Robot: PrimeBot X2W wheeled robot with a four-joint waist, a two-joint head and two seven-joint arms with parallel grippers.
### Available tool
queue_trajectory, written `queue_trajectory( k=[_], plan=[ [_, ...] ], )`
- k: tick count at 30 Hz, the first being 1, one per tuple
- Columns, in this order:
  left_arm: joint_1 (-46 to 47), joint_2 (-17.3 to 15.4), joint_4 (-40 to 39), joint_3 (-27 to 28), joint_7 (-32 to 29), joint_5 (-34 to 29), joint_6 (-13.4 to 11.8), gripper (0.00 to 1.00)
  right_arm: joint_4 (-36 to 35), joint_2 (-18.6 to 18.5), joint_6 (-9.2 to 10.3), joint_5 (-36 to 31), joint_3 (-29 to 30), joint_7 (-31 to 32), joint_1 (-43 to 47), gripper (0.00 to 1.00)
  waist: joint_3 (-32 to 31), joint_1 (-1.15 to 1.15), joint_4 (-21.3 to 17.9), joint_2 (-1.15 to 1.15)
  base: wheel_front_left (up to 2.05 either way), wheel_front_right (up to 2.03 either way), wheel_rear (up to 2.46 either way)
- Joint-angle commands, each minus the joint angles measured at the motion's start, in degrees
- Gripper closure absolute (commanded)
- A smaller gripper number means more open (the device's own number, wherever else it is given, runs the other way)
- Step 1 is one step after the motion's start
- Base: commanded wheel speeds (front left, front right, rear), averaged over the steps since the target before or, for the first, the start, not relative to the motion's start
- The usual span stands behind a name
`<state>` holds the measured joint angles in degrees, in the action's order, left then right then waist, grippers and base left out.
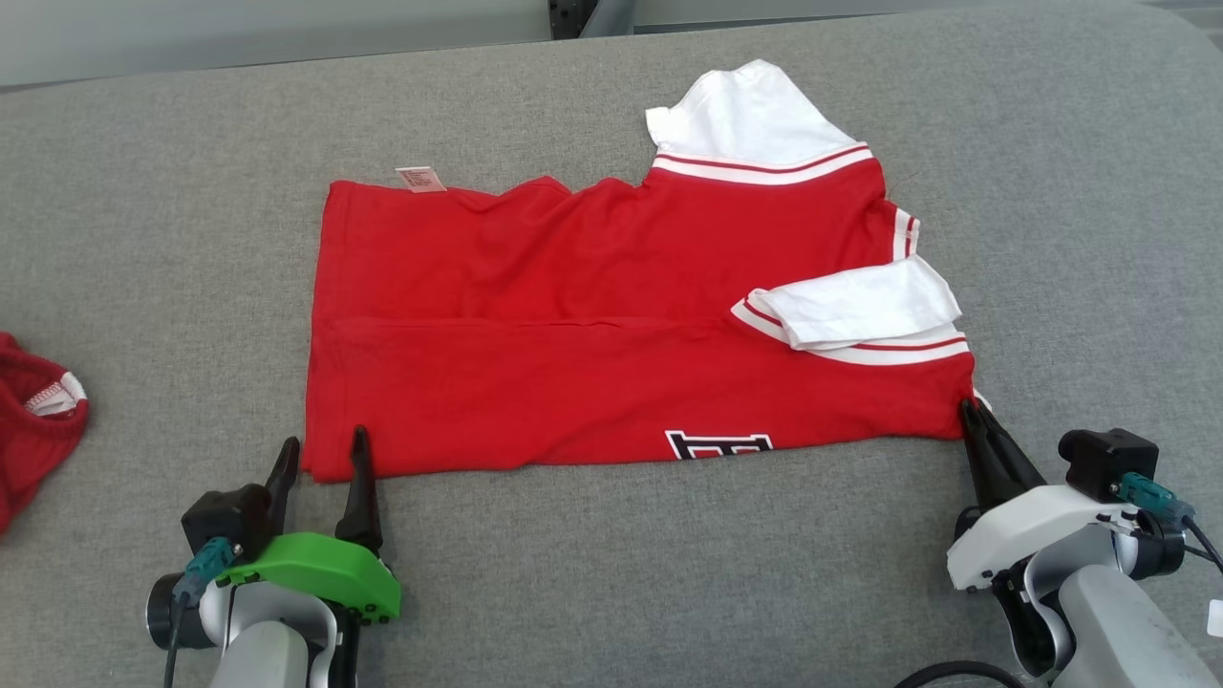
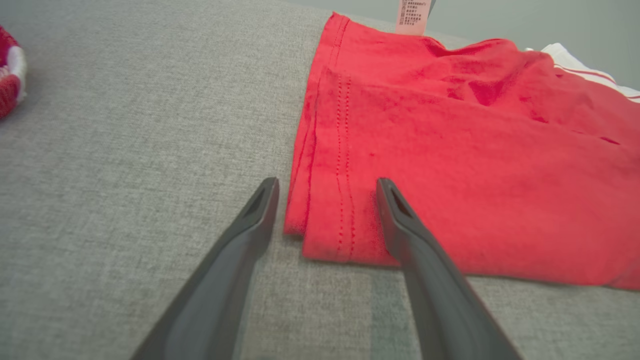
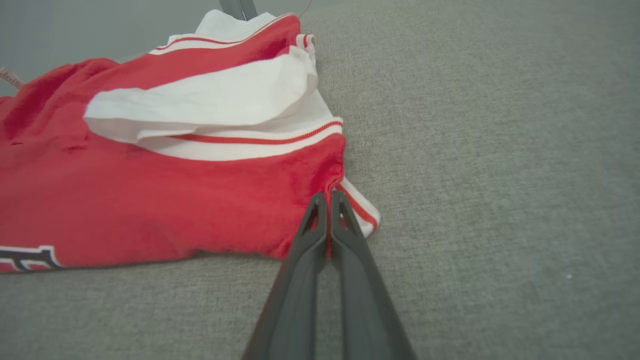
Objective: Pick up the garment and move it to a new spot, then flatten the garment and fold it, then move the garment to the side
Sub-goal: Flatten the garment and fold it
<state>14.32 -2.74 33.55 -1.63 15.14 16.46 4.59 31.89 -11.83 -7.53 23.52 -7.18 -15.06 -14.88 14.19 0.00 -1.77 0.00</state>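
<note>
The garment [image 1: 592, 334] is a red shirt with white, red-striped sleeves, lying folded lengthwise on the grey cushioned surface. Part of a black and white letter print shows at its near edge. My left gripper [image 1: 323, 447] is open at the garment's near left corner [image 2: 325, 235], one finger on the grey surface and the other resting over the red hem. My right gripper [image 1: 971, 413] is shut on the garment's near right corner [image 3: 320, 200], with red cloth pinched between its fingertips. A white sleeve [image 3: 210, 105] lies folded across the red body just beyond that corner.
A second red item with white trim [image 1: 33, 420] lies at the far left edge of the surface, also at the left wrist view's upper left [image 2: 10, 70]. A pink care label [image 1: 420, 179] sticks out of the garment's far edge. Open grey surface [image 1: 1099, 239] spreads to the right.
</note>
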Motion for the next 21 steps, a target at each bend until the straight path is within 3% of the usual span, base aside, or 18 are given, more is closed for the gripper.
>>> queue_trajectory(
  k=[1, 3, 4, 6, 7, 8, 21],
  plan=[
    [0.9, -0.3, 0.1, 0.5, 0.0, -0.6, 0.4, 0.00, 0.0, -0.4, 0.08, 0.1, -0.1, -0.2, -0.7, 1.00, 0.3, 0.00, -0.1, 0.00, 0.00, 0.00, 0.00],
    [1.1, -0.3, 0.4, 0.5, 0.0, -0.9, 0.6, 0.00, -0.1, -0.4, 0.08, 0.2, -0.2, -0.2, -0.7, 1.00, 0.6, 0.00, -0.1, 0.00, 0.00, 0.00, 0.00],
    [1.2, -0.3, 0.5, 0.5, 0.0, -1.1, 0.8, 0.11, -0.1, -0.5, 0.08, 0.2, -0.2, -0.2, -0.7, 1.00, 0.6, 0.00, -0.2, 0.00, 0.00, 0.00, 0.00],
    [1.3, -0.3, 0.5, 0.5, 0.0, -1.1, 1.0, 0.56, 0.0, -0.4, 0.08, 0.3, -0.1, -0.2, -0.7, 1.00, 0.7, 0.00, -0.1, 0.00, 0.00, 0.00, 0.00],
    [1.2, -0.3, 0.6, 0.5, 0.0, -1.1, 1.0, 0.85, 0.0, -0.4, 0.08, 0.3, -0.1, -0.2, -0.7, 1.00, 0.7, 0.00, -0.1, 0.00, 0.00, 0.00, 0.00],
    [1.0, -0.3, 0.7, 0.3, 0.0, -1.1, 1.1, 1.00, 0.1, -0.4, 0.08, 0.3, 0.0, -0.2, -0.7, 1.00, 0.7, 0.00, -0.1, 0.00, 0.00, 0.00, 0.00],
    [-3.2, -0.3, -1.6, 0.1, 0.0, 0.4, 1.9, 1.00, 0.7, 0.0, 0.08, 0.5, 1.8, -0.2, 2.3, 1.00, -3.0, 0.00, 0.6, 0.00, 0.00, 0.00, 0.00]
  ],
)
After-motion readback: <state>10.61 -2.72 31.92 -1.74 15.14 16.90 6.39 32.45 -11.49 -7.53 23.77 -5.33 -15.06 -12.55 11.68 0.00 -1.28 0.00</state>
